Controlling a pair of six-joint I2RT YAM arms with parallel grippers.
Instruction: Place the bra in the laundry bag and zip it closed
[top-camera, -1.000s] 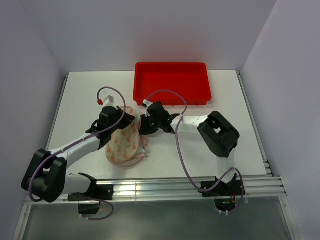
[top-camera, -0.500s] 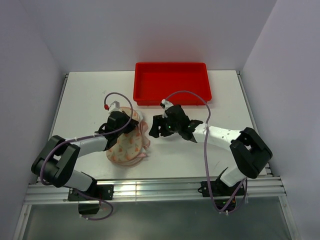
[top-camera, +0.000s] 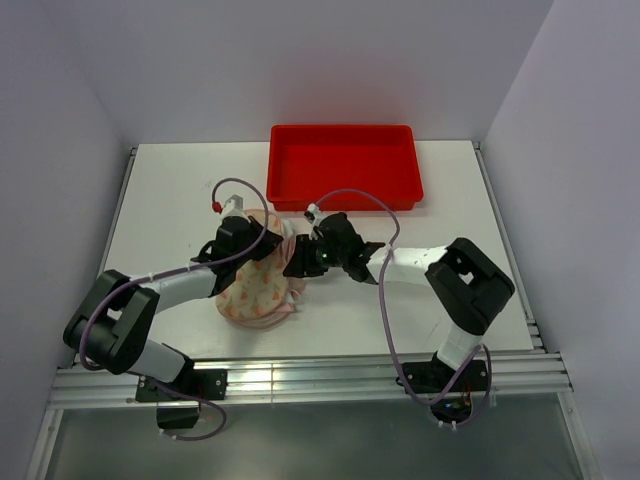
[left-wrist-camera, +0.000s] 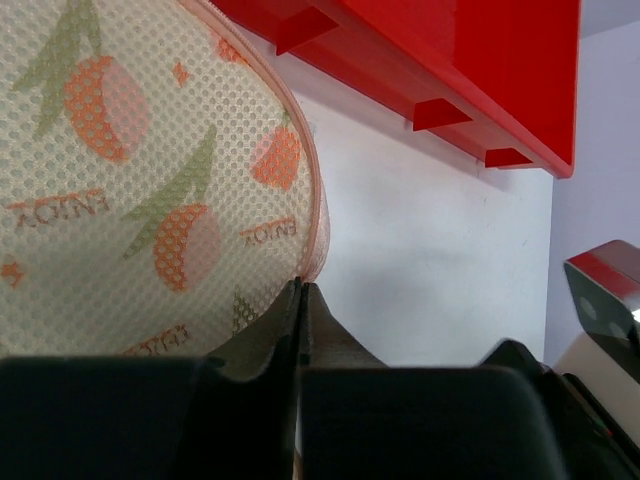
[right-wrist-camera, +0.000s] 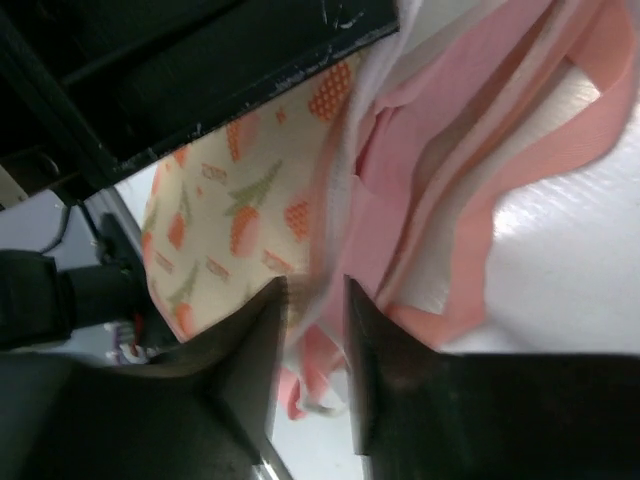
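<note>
The laundry bag (top-camera: 258, 288), cream mesh with orange motifs and pink edging, lies on the table between my arms. My left gripper (left-wrist-camera: 302, 284) is shut, pinching the bag's pink zip edge (left-wrist-camera: 312, 215) at its far end, also seen from above (top-camera: 266, 240). Pink bra (right-wrist-camera: 450, 150) fabric and straps spill from the bag's right side (top-camera: 293, 285). My right gripper (right-wrist-camera: 314, 282) is open, with its fingers on either side of the pink fabric beside the bag's edge. From above it sits at the bag's right rim (top-camera: 297, 264).
A red plastic tray (top-camera: 345, 165) stands at the back of the white table (top-camera: 170, 200), just beyond both grippers; its underside ribs (left-wrist-camera: 440, 110) show close by in the left wrist view. Grey walls enclose three sides.
My right gripper has swung left, back onto the bag's right side, with its jaws narrower than half a second ago. The left gripper and the bag's far end shifted slightly right.
</note>
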